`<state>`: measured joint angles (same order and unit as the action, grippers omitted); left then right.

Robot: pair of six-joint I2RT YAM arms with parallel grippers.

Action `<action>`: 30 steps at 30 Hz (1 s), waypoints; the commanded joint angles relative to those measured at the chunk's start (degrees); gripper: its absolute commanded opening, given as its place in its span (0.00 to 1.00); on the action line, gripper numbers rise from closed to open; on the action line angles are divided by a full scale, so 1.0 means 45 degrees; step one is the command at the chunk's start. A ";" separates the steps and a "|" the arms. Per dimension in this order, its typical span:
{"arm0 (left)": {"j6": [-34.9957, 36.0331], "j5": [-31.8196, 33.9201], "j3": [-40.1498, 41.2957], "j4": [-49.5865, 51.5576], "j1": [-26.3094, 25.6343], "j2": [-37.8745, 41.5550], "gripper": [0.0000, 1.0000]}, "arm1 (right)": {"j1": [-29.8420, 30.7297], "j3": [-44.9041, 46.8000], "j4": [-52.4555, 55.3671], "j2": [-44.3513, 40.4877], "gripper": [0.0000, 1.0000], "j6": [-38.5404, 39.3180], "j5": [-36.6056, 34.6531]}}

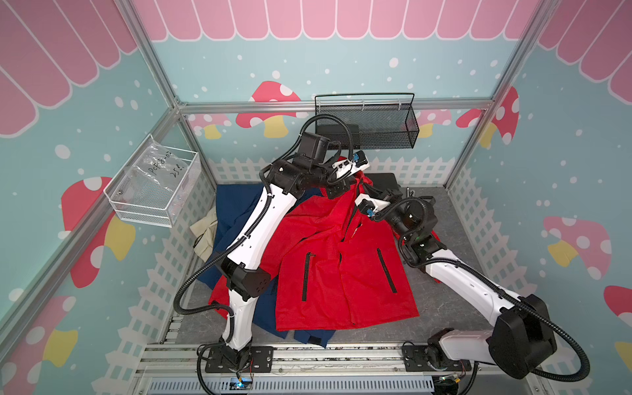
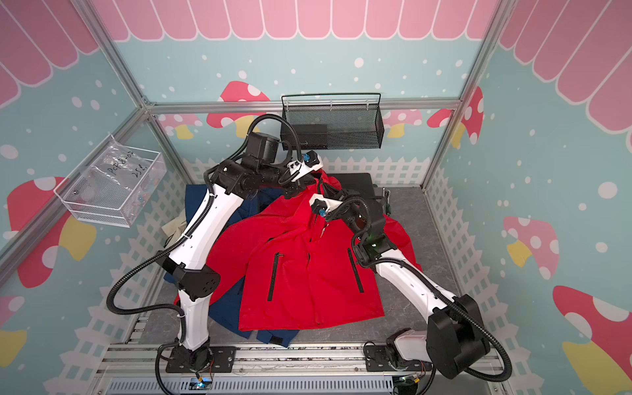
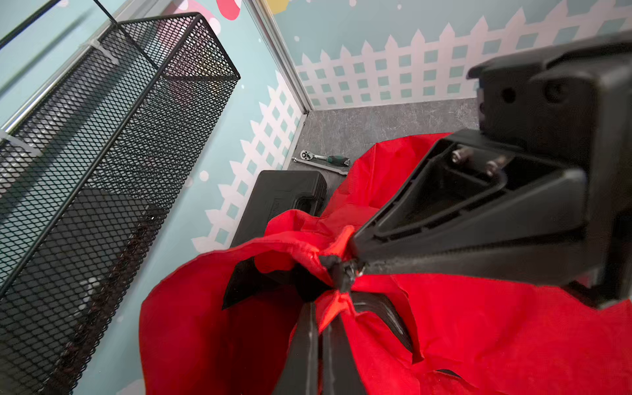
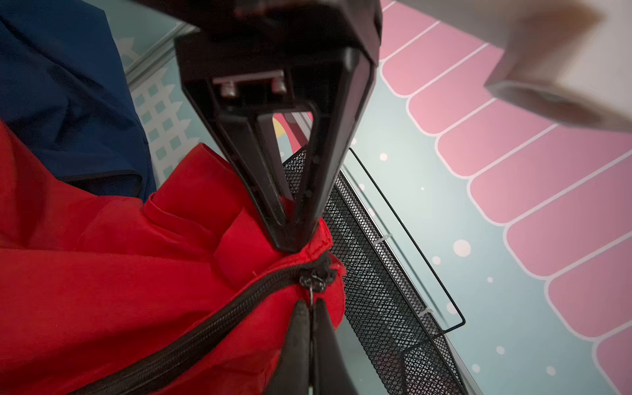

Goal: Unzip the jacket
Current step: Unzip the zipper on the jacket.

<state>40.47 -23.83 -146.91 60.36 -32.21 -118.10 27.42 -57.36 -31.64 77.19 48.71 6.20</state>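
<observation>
Right wrist view: my right gripper [image 4: 310, 306] is closed on the zipper pull [image 4: 311, 294] (tiny), my left gripper [image 4: 293, 239] pinches the jacket collar [image 4: 205, 191].

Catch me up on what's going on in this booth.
Two robot arms are set to unzip a red jacket that lies over a navy garment. The left pincer pinches the collar and holds it up. The right pincer is shut on the zipper pull. The slider sits at the top, so nothing is unzipped yet.
</observation>
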 commanded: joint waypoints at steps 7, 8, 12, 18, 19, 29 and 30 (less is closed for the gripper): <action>-0.1085 -0.0797 -0.1693 -0.3114 0.0278 0.0426 0.00 | 0.1554 -0.0823 0.5851 0.0974 0.00 0.1243 -0.2539; -0.1167 -0.0768 -0.1698 -0.3263 0.0334 0.0444 0.00 | 0.1657 -0.0724 0.6022 0.0838 0.00 0.1073 -0.2601; -0.1717 0.0165 -0.1640 -0.4363 0.0588 0.0305 0.00 | 0.1994 -0.0416 0.6523 0.0301 0.00 0.0625 -0.2667; -0.4393 0.1921 -0.2295 -0.8667 0.1132 -0.0685 0.00 | 0.2313 -0.0940 0.7603 0.0576 0.00 0.0224 -0.2289; -0.4702 0.2214 -0.2600 -0.9169 0.1239 -0.0942 0.00 | 0.2423 -0.0912 0.7901 0.0579 0.00 0.0242 -0.2429; -0.6042 0.3179 -0.2550 -1.2209 0.3252 -0.1840 0.00 | 0.3741 0.2373 1.1296 -0.2762 0.00 -0.1318 -0.2855; -0.6166 0.3152 -0.2389 -1.2406 0.3554 -0.1860 0.00 | 0.3832 0.2453 1.1817 -0.2962 0.00 -0.1431 -0.2871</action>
<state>16.21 -13.41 -156.83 18.04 -20.05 -127.59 43.38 -48.23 10.61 66.04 44.66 -7.55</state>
